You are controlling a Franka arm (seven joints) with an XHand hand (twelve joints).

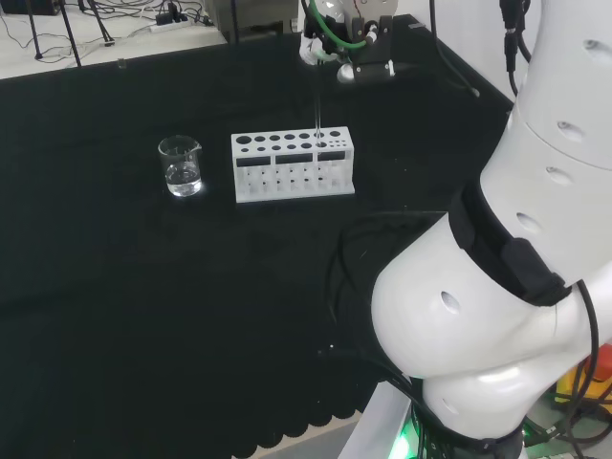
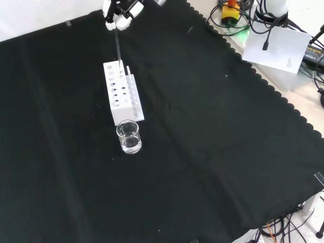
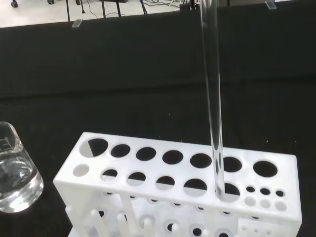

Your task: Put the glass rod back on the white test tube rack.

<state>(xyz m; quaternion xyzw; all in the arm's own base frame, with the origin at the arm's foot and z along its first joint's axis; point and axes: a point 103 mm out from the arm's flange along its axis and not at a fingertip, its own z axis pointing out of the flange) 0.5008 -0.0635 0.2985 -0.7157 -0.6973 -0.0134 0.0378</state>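
Observation:
A clear glass rod (image 1: 316,105) stands upright, and its lower end sits in a hole near the right end of the white test tube rack (image 1: 287,182) in the head view. The hand (image 1: 316,43) is above the rack, pinching the rod's top. In the front view the hand (image 2: 119,15) is at the top edge, and the rod (image 2: 117,45) runs down from it to the far end of the rack (image 2: 119,115). In the wrist view the rod (image 3: 211,89) enters a front-row hole of the rack (image 3: 89,185).
A glass beaker (image 1: 181,165) holding some clear liquid stands just left of the rack in the head view; it shows in front of the rack (image 2: 128,136) and close by (image 3: 12,173). The arm's white links (image 1: 497,287) rise at the right.

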